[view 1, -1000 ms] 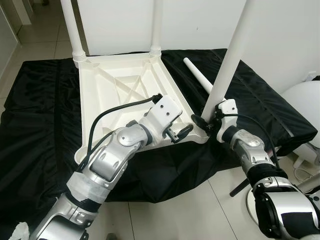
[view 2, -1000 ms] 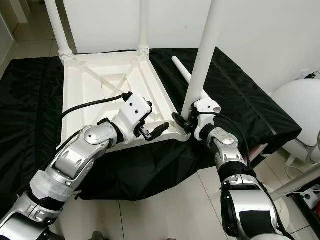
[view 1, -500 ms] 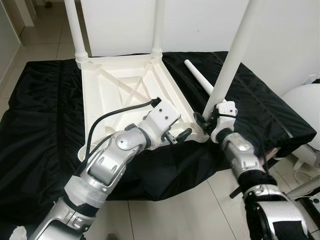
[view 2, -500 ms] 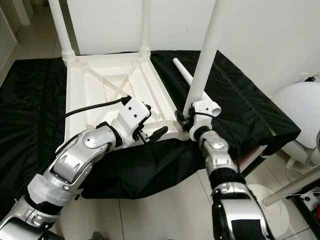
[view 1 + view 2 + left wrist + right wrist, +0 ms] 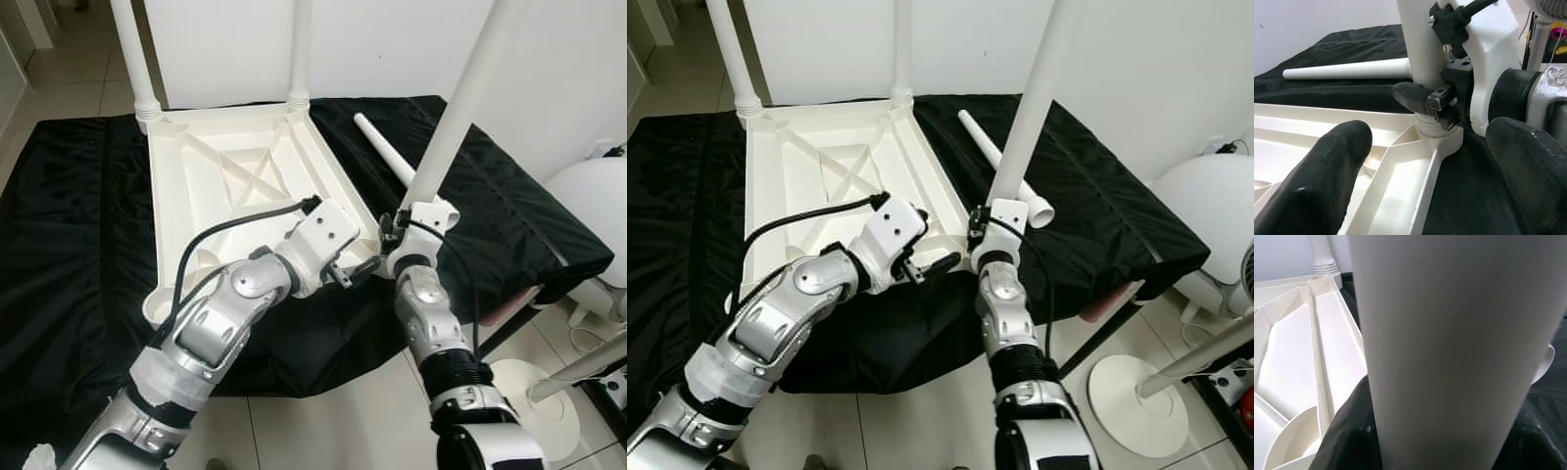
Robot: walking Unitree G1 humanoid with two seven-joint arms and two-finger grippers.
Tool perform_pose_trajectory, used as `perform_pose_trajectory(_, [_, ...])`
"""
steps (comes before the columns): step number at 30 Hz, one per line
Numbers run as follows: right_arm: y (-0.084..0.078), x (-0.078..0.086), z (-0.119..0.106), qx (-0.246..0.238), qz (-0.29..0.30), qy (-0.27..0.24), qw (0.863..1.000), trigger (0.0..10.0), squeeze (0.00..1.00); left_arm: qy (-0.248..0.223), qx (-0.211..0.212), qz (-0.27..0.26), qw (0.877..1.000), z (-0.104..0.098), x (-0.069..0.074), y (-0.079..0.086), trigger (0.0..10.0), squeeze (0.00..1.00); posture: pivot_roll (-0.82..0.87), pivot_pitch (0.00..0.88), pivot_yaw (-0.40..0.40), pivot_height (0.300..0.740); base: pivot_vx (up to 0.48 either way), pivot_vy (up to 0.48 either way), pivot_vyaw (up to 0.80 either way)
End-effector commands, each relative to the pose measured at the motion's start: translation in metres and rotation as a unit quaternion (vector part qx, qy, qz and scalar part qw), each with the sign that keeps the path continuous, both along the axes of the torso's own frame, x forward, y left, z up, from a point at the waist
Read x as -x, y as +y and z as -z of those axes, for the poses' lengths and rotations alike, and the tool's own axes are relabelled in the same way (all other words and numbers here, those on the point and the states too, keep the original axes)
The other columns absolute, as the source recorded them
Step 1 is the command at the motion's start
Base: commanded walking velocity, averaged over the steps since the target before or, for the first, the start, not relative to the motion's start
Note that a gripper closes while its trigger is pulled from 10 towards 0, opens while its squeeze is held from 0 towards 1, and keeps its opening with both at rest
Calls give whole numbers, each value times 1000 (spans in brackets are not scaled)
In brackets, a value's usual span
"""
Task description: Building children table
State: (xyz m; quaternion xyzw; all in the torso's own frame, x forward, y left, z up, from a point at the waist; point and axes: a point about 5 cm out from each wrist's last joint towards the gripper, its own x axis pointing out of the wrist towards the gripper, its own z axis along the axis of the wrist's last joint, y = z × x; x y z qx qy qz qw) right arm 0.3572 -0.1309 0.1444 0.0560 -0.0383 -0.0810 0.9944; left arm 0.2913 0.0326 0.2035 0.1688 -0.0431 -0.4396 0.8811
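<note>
- While the white tabletop (image 5: 240, 186) lies upside down on a black cloth (image 5: 69, 225), 2 legs stand upright in its far corners: the far left leg (image 5: 132, 54) and the far right leg (image 5: 300, 49).
- A 3rd leg (image 5: 460, 108) stands upright at the tabletop's near right corner, its threaded foot sitting in the corner socket (image 5: 1439, 139).
- The right gripper (image 5: 1422, 100) is closed around that 3rd leg low down, just above the socket; 1 black finger (image 5: 1413, 95) curls across the leg's front.
- The left gripper (image 5: 351, 274) rests at the near edge of the tabletop, just beside the same corner, its 2 fingers (image 5: 1327, 171) spread wide and holding nothing.
- A 4th leg (image 5: 384, 152) lies flat on the cloth, beyond the 3rd leg and apart from the tabletop.
- A white round object (image 5: 593, 215) stands off to the robot's right.
</note>
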Motion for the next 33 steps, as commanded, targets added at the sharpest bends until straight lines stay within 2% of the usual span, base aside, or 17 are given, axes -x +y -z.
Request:
perform_pose_trajectory(1, [-3, 6, 15, -28, 30, 34, 999, 10000, 0, 13, -13, 43, 999, 3, 6, -5, 10000, 0, 13, 40, -26, 740, 0, 0, 0])
perform_pose_trajectory(2, [6, 11, 6, -38, -21, -5, 999, 10000, 467, 12, -12, 44, 999, 3, 6, -7, 10000, 0, 14, 33, -33, 740, 0, 0, 0])
perform_pose_trajectory(3, [6, 14, 4, -43, -37, -17, 998, 10000, 1000, 12, -11, 43, 999, 3, 6, -7, 10000, 0, 14, 33, -33, 740, 0, 0, 0])
perform_pose_trajectory(19, [-10, 29, 3, -37, -8, -15, 999, 10000, 1000, 10, -10, 41, 999, 2, 4, -7, 10000, 0, -3, 34, -28, 740, 0, 0, 0])
perform_pose_trajectory(20, [-15, 34, 4, -35, -6, -9, 999, 10000, 0, 10, -10, 38, 999, 2, 2, -6, 10000, 0, -4, 35, -27, 740, 0, 0, 0])
perform_pose_trajectory(21, [-15, 34, 4, -35, -6, -9, 999, 10000, 0, 10, -10, 38, 999, 2, 2, -6, 10000, 0, -4, 35, -27, 740, 0, 0, 0])
perform_pose_trajectory(24, [-37, 52, 21, -18, 10, 15, 1000, 10000, 0, 15, -7, 3, 1000, 6, -7, 2, 10000, 0, -8, 36, -25, 740, 0, 0, 0])
perform_pose_trajectory(29, [-40, 57, 22, -18, 8, 11, 1000, 10000, 0, 25, 10, -10, 1000, 5, -11, 5, 10000, 0, -10, 39, -25, 740, 0, 0, 0])
perform_pose_trajectory(33, [-48, 71, 24, 0, 18, -4, 1000, 10000, 0, 29, 16, -35, 999, 7, -16, 14, 10000, 0, -14, 41, -23, 740, 0, 0, 0])
